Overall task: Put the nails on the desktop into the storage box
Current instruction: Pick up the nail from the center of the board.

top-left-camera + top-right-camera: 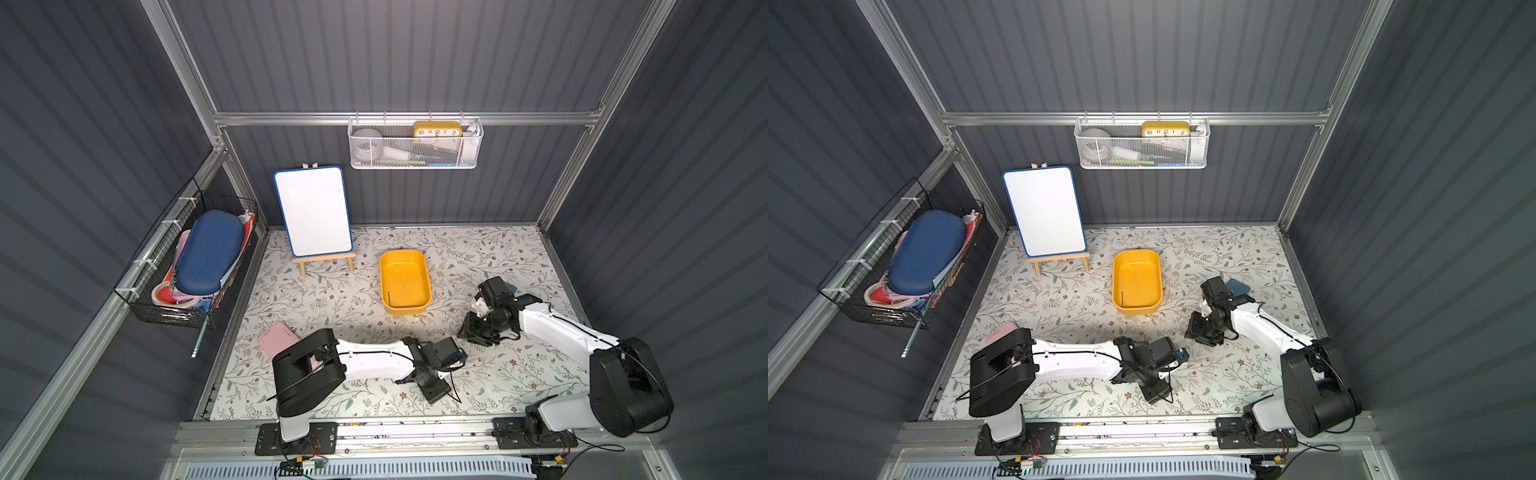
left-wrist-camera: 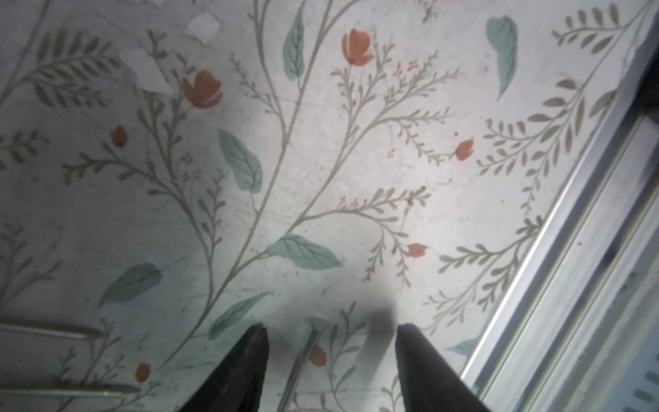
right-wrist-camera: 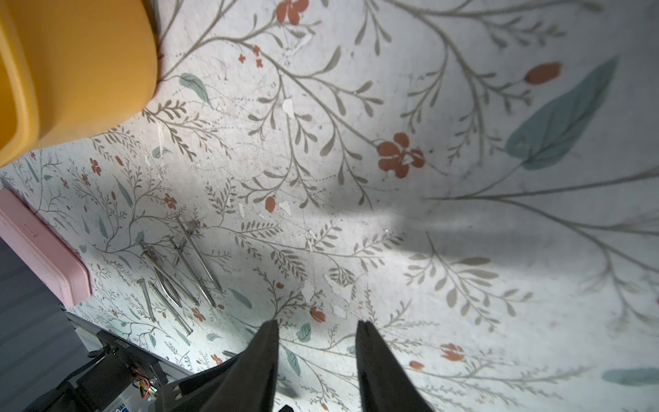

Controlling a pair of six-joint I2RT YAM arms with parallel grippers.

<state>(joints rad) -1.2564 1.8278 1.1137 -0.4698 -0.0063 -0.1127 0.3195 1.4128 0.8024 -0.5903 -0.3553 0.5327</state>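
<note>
The yellow-orange storage box [image 1: 409, 274] stands mid-desktop in both top views, with one nail [image 1: 390, 297] lying inside it. My left gripper [image 2: 333, 326] hovers low over the desktop [image 1: 332, 299] near the front. It is open, and a single nail [image 2: 299, 360] lies flat between its fingers, untouched. Two more nails [image 2: 46, 330] lie off to one side. My right gripper [image 3: 318, 323] is open and empty, right of the box [image 3: 89, 71]. A loose heap of several nails [image 3: 178, 271] lies beyond it in the right wrist view.
A whiteboard on a wooden easel [image 1: 313, 212] stands at the back left. A flat pink case [image 1: 276, 338] lies by the left arm's shoulder, and a blue square [image 1: 1237, 286] sits under the right arm. Baskets hang on the left and back walls. An aluminium rail [image 2: 570, 249] borders the front.
</note>
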